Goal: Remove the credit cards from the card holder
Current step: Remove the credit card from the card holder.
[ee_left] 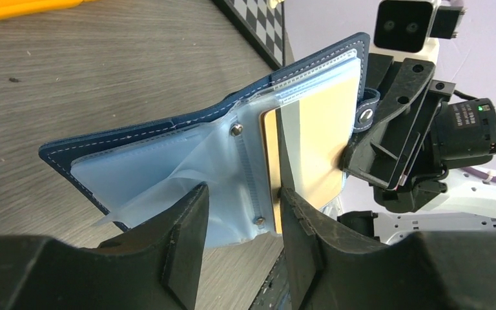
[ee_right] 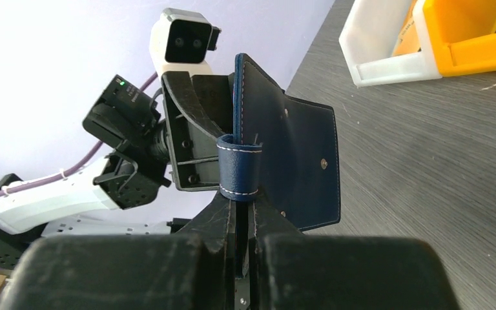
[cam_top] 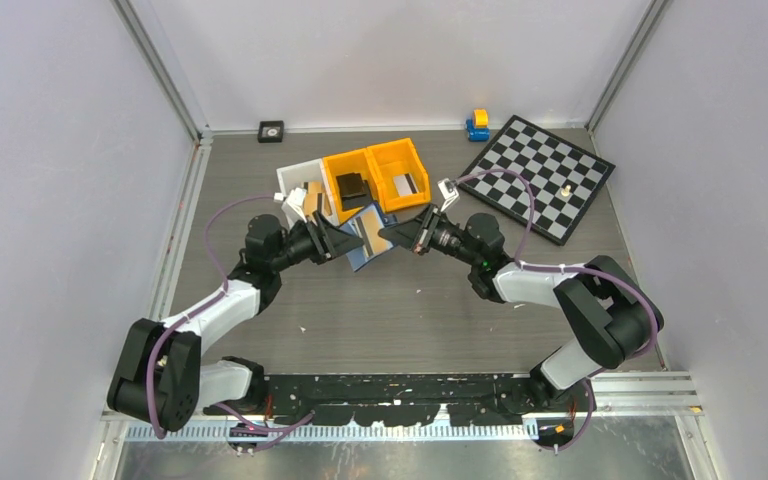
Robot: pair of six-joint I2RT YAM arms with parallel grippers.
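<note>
Left gripper (ee_left: 240, 219): nearest in the left wrist view; jaws stand apart and clamp nothing. A clear sleeve page of the holder lies loose between the fingers (ee_left: 182, 253), and the finger on the card's side reaches the near edge of the tan card.
Right gripper (ee_right: 242, 208): closed on the card holder, pinching the edge of its navy cover just beneath the snap tab (ee_right: 237, 169).
Card holder (ee_left: 135, 137): spread open like a book between the two grippers, navy outside and pale blue clear sleeves inside. Whether its lowest corner touches the table, I cannot tell.
Tan card (ee_left: 316, 139): lies on the half of the holder that the right gripper clamps, with a grey stripe along the side nearest the spine. Whether it sits wholly inside its sleeve, I cannot tell.
Approach in the top view: the left gripper comes in from 8 o'clock of the holder, the right gripper from 3 o'clock.
Orange bins (cam_top: 400, 148): two side by side, at 12 o'clock of the holder.
White bin (cam_top: 295, 178): touching the orange bins at their 9 o'clock.
Chessboard (cam_top: 520, 160): at 2 o'clock of the holder, tilted, one small pale piece (cam_top: 567, 187) on it.
Toy (cam_top: 477, 124): blue and yellow, just at 10 o'clock of the chessboard.
Table (cam_top: 410, 310): grey wood grain.
</note>
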